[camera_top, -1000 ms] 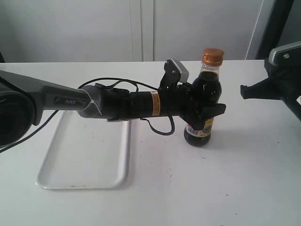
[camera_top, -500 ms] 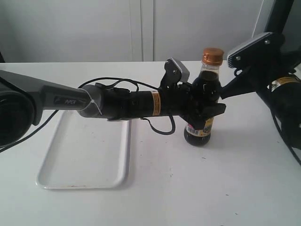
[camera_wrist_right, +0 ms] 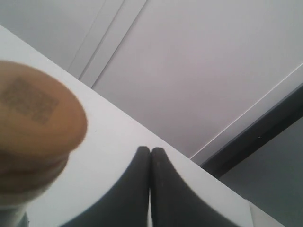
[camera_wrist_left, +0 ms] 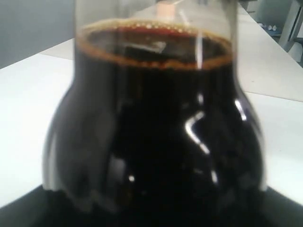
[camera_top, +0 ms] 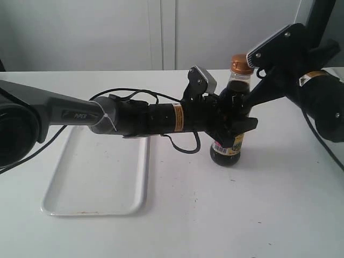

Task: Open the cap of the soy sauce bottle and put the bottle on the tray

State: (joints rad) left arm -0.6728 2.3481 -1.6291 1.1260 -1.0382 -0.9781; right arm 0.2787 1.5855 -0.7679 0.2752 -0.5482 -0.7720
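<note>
Now the right arm has swung in from the frame's edge, and its right fingers (camera_wrist_right: 142,189), pressed together, sit close by the orange cap (camera_top: 240,65). Unmoved, the bottle (camera_top: 226,156) of dark sauce stands upright on the white counter (camera_top: 269,215), pinched at its middle by the left fingers (camera_top: 244,124). 1 white tray (camera_top: 97,177) lies apart to its left. Pale wall panels (camera_top: 80,32) stand behind.

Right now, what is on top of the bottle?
The orange cap sits closed on the bottle, a printed square on its top. The right gripper, shut, is beside it, fingertips not touching. In the exterior view that gripper hides the cap's right edge.
</note>
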